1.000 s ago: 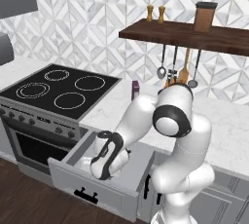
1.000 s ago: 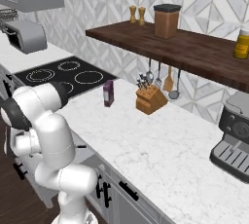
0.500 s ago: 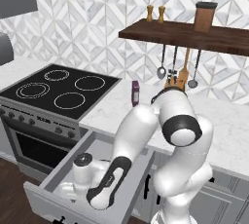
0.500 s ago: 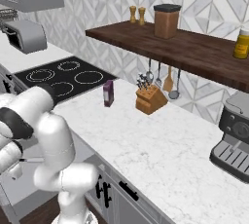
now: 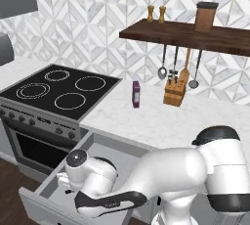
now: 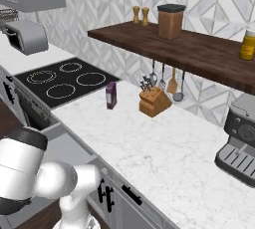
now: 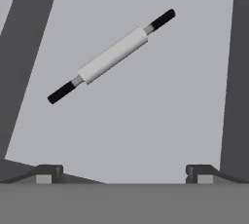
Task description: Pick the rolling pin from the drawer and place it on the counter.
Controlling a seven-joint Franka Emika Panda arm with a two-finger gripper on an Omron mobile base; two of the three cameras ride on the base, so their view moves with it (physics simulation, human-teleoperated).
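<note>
Item: slim light grey-white rolling pin (image 7: 112,55) with thin dark handles at both ends, lying loose and diagonal on the bare floor of the wide shallow grey drawer (image 5: 53,185). Drawer stands pulled out below the broad white marble counter (image 5: 161,121), beside the black glass cooktop (image 5: 58,91).

Claw: two-finger gripper (image 7: 121,172) poised above the drawer floor, apart from the pin; fingertips (image 7: 48,172) spread wide, nothing held.

Handling, judged: rigid, smooth, round body, probably light; likely to roll or slip sideways if nudged. Best hold looks to be across the pale barrel at mid-length, jaws turned square to the pin's axis; the narrow handles offer poor purchase and would let it tip.

Views: hand view gives the pin's full length and slant against the drawer walls. Left base view gives the arm bent low into the open drawer and the counter's free marble near the small purple carton (image 5: 136,94) and wooden knife block (image 5: 174,92). Right base view adds the coffee machine (image 6: 242,141) further along.
</note>
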